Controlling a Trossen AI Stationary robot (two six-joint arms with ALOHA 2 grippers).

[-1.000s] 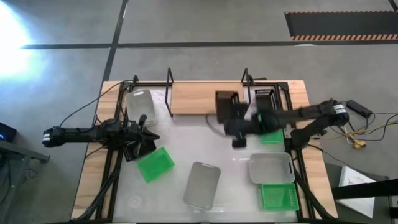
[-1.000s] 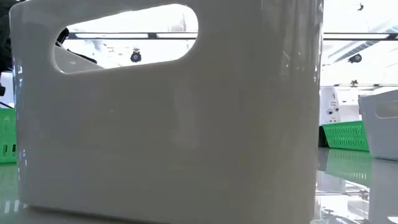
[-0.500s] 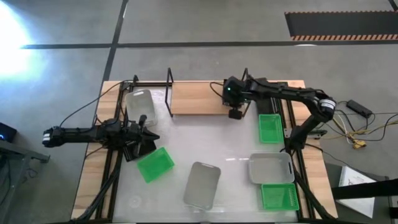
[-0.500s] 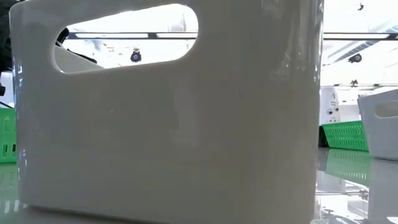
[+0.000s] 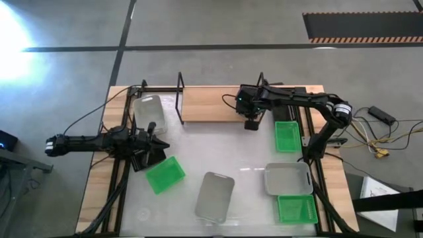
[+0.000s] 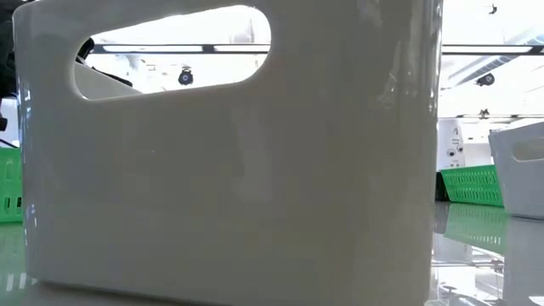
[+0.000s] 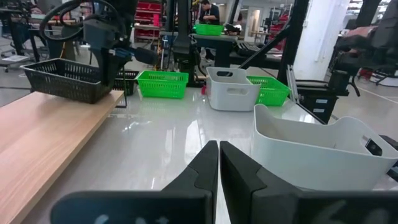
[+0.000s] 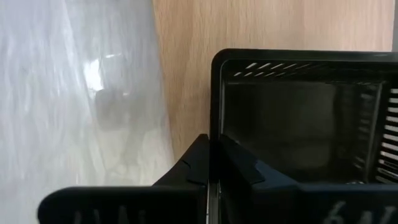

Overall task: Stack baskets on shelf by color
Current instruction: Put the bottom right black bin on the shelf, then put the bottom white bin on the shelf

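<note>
- The right wrist view shows the right gripper with jaws pinched on the black basket's near wall; the basket sits upright on the shelf, its long axis undetermined.
- The low view is blocked by a white basket.
- The left gripper, jaws closed and empty, hovers over the glossy white table, a workshop beyond.

Grey floor, striped mat.
</note>
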